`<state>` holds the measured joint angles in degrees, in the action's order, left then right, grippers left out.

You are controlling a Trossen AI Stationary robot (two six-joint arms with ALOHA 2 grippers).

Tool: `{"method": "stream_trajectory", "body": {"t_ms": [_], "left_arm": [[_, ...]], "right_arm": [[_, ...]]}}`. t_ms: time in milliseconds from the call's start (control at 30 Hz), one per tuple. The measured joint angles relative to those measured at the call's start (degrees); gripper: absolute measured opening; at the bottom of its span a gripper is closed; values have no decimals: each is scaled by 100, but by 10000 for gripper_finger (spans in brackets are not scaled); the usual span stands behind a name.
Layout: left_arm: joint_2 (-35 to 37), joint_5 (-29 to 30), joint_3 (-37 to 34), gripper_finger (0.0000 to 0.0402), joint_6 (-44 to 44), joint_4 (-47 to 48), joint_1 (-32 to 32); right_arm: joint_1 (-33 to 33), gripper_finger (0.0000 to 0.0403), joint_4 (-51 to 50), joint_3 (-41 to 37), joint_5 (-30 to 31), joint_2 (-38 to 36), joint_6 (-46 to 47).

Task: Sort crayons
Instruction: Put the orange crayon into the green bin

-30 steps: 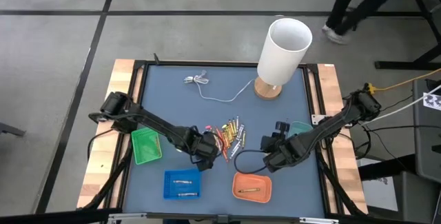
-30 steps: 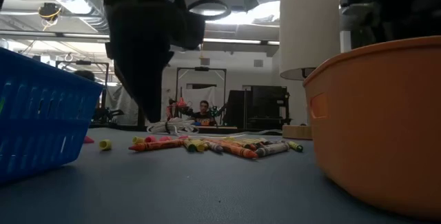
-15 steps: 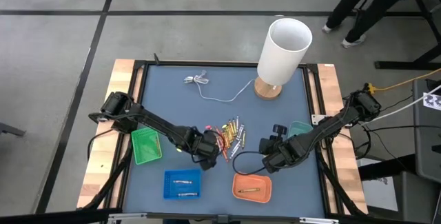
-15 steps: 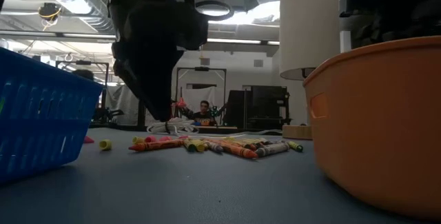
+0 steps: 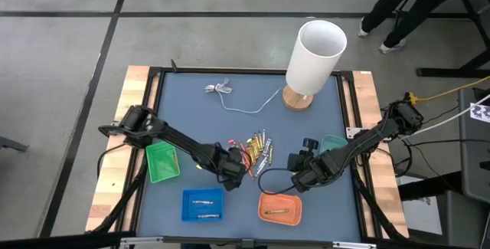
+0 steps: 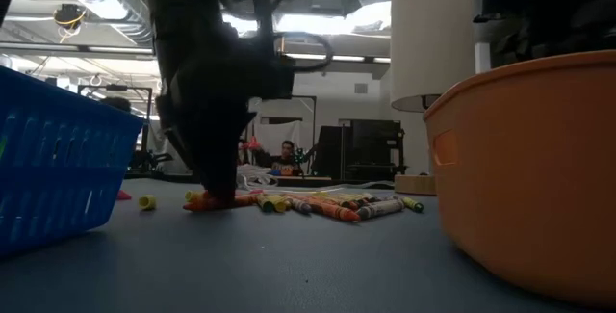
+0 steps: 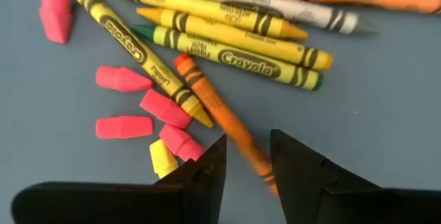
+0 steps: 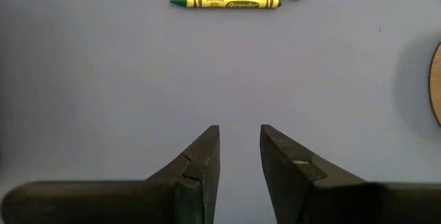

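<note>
A: Starting from the flat green plastic tray (image 5: 161, 162), where do we stand?

B: Our left gripper (image 7: 247, 163) sits just beyond that tray, down at the near edge of the heap of thin wax crayons (image 5: 256, 151), which lies loose on the blue table top (image 5: 230, 119). Its fingers stand a narrow gap apart and hold nothing.

A: And what lies in the gap?

B: A slim orange paper-wrapped crayon (image 7: 222, 120). In the left wrist view it runs slantwise, its middle between the two fingertips, one end leading away into the heap. We judge its long axis to cross the gap at an angle, not squarely, though the fingers would close over its middle rather than its tip.

A: Anything crowding it?

B: A yellow crayon (image 7: 138, 52) touches it higher up, and small pink stubs (image 7: 165, 108) lie just beside.

A: Farther from the tray?

B: Our right gripper (image 8: 239, 151) waits past the heap, near the shallow orange plastic tray (image 5: 279, 208), fingers narrowly parted and empty, over bare table, well apart from a green crayon (image 8: 225, 2). The left arm is plainly nearer.
</note>
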<state>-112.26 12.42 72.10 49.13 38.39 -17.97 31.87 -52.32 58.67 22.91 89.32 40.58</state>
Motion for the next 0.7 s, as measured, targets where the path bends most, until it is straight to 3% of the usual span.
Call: {"method": "stream_trajectory", "body": {"t_ms": [367,700], "left_arm": [[-82,-58,9,95,-9,-4,3],[-89,-97,9,35,-11,-9,2]], "right_arm": [[1,101,25,0,1,0,2],[-1,101,45,0,1,0,4]]}}
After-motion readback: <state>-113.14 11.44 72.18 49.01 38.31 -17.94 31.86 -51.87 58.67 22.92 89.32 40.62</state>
